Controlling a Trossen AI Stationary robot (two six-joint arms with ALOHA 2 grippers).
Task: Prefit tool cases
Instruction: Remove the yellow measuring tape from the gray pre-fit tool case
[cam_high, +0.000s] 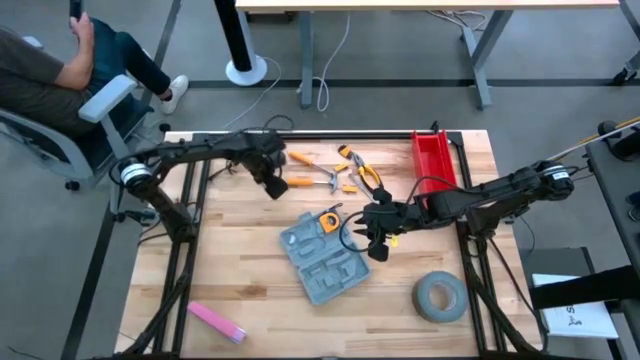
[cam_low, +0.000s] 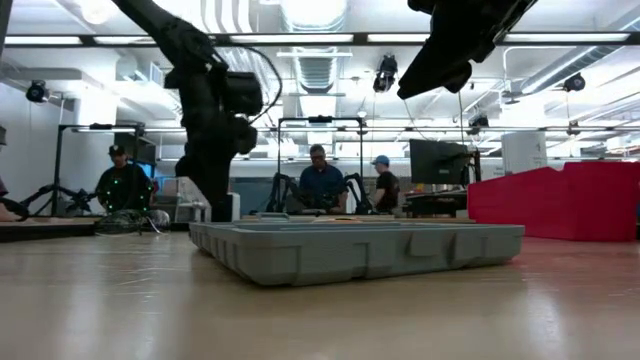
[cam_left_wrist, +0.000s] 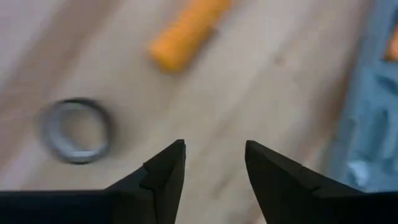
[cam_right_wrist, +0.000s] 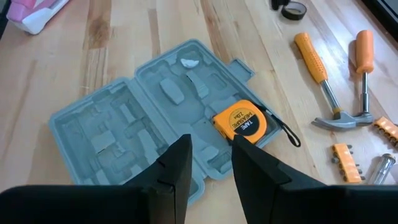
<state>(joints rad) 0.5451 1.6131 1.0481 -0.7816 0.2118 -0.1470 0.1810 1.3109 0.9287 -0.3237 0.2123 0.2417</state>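
The blue-grey tool case (cam_high: 323, 258) lies open and flat near the centre of the wooden table (cam_high: 240, 270), moulded recesses up, with an orange tape measure (cam_right_wrist: 240, 122) sitting in the half toward the table's far edge. The right gripper (cam_high: 377, 238) hangs high above the case's right edge, fingers (cam_right_wrist: 175, 163) a narrow gap apart and nothing between them in the right wrist view.

The left gripper (cam_high: 272, 185) hovers over bare wood, behind and to the left of the case; its fingers (cam_left_wrist: 168, 168) stand well apart and empty. An orange handle (cam_left_wrist: 188, 31) and a small ring-shaped item (cam_left_wrist: 76, 130), poss. a tape roll, too blurred to tell, lie beyond its tips.

At the table's far side: a hammer (cam_right_wrist: 322, 81) and a second orange-handled tool (cam_right_wrist: 364, 65), plus pliers (cam_high: 362, 170). A red bin (cam_high: 433, 160) stands at the far right, a grey tape roll (cam_high: 439, 297) at the near right, and a pink object (cam_high: 216, 321) near the front-left edge.

Beyond the table, a seated person (cam_high: 60, 70) is at the top-left corner of the high view; several others (cam_low: 322, 180) show in the background of the low view.
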